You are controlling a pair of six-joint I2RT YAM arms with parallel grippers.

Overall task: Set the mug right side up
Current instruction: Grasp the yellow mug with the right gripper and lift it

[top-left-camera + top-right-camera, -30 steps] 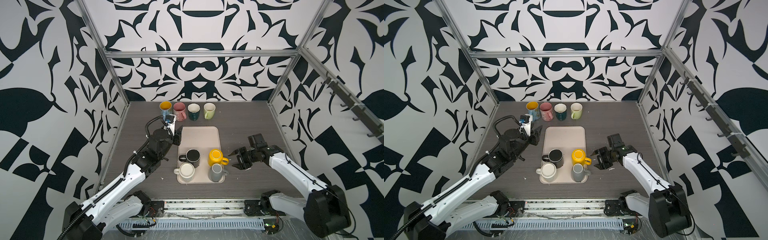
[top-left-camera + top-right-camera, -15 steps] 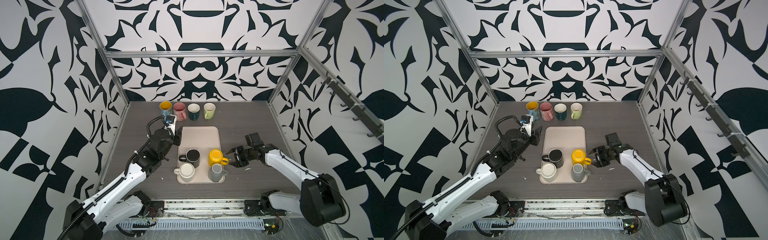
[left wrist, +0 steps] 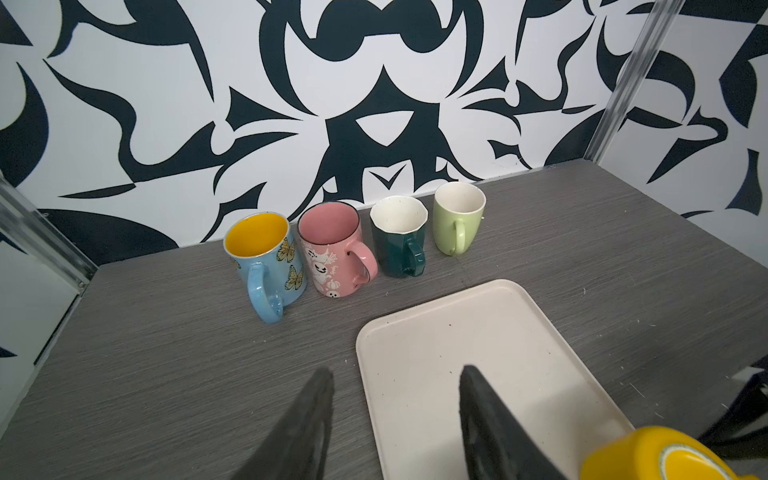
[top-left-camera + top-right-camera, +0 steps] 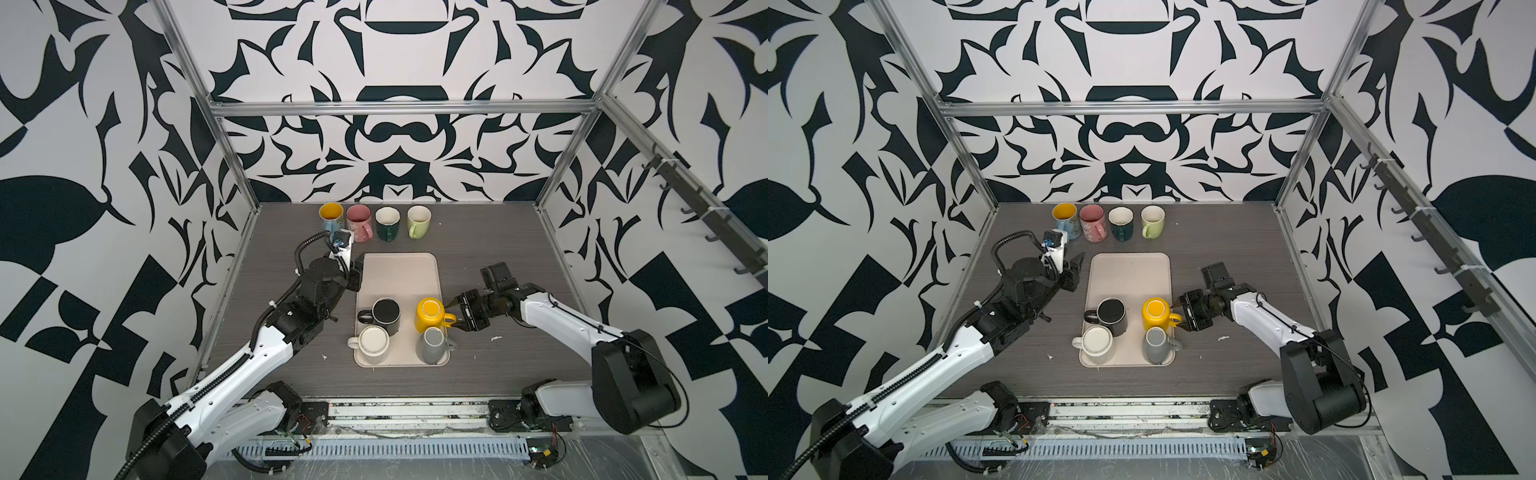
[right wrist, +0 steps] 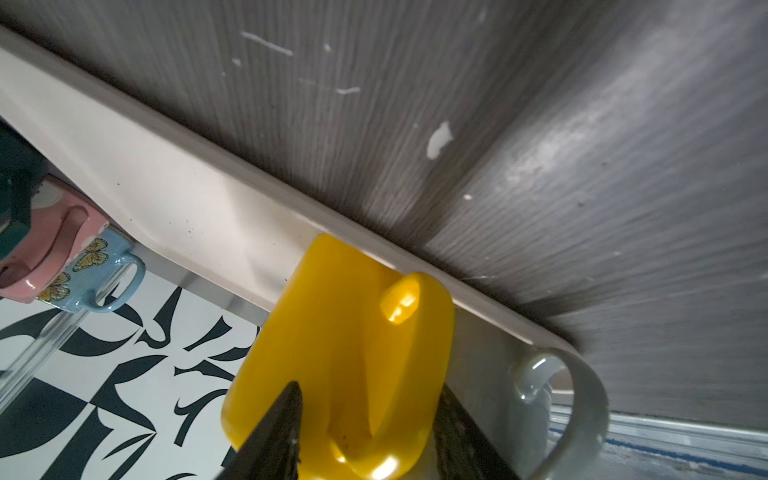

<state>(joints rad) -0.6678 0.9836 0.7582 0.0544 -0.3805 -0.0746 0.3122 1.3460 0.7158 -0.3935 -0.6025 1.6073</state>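
Note:
A yellow mug (image 4: 430,313) (image 4: 1156,313) stands upside down on the cream tray (image 4: 399,270) (image 4: 1129,270), its handle pointing right. My right gripper (image 4: 454,316) (image 4: 1179,318) reaches in from the right, its jaws open on either side of that handle. In the right wrist view the yellow mug (image 5: 340,332) fills the space in front of the right gripper (image 5: 370,388), and the handle lies between the dark fingers. My left gripper (image 4: 356,276) (image 3: 397,370) hovers open and empty over the tray's left rim (image 3: 365,374). The yellow mug's base (image 3: 665,457) shows at that view's corner.
On the tray, a black mug (image 4: 385,313), a white mug (image 4: 373,343) and a grey mug (image 4: 432,349) also stand base up, close around the yellow one. Along the back wall stand upright blue (image 4: 331,216), pink (image 4: 358,218), dark green (image 4: 387,222) and light green (image 4: 418,220) mugs.
My right gripper has moved left up to the yellow mug, and its jaws have narrowed around the handle. The left arm has hardly moved.

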